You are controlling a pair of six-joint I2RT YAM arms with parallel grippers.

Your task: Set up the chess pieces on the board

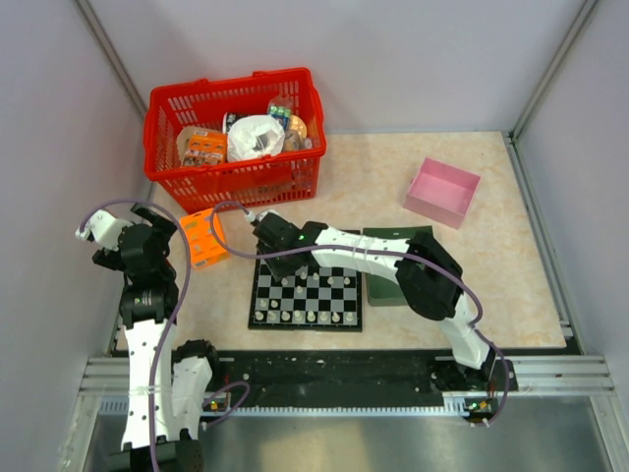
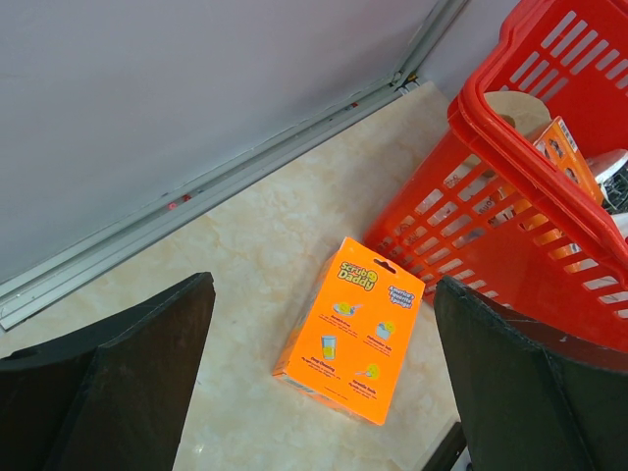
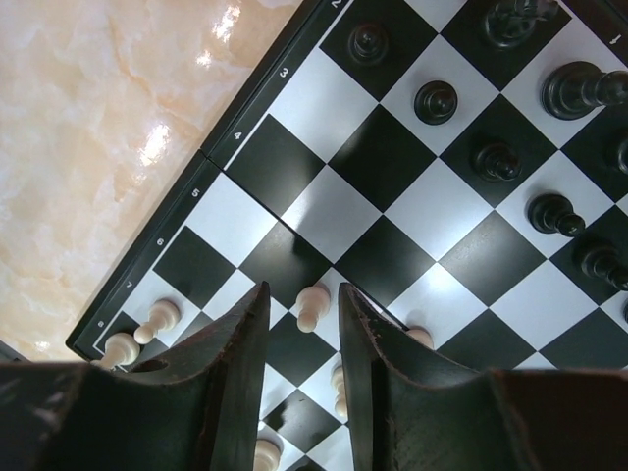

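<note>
The board (image 1: 257,295) lies mid-table (image 1: 393,197) by the near edge. Black pieces (image 3: 435,98) line one side and white pieces (image 3: 157,316) the opposite, so setup looks well advanced. The right gripper (image 3: 303,290), jaws narrow, straddles a white pawn (image 3: 312,306) without touching it. The left gripper (image 2: 324,294) gapes wide and empty over an orange box (image 2: 353,329).

A: On the beige marbled table (image 1: 393,187), what exactly?
B: Far left, against the back wall, a red basket (image 1: 236,187). Just in front of it, an orange box (image 1: 204,239), lying flat.
A: And nearer?
B: In the near middle, the board (image 1: 307,292). Just beside it, on the right, a dark green tray (image 1: 377,291). Further back on the right, a pink box (image 1: 443,192), well apart.
</note>
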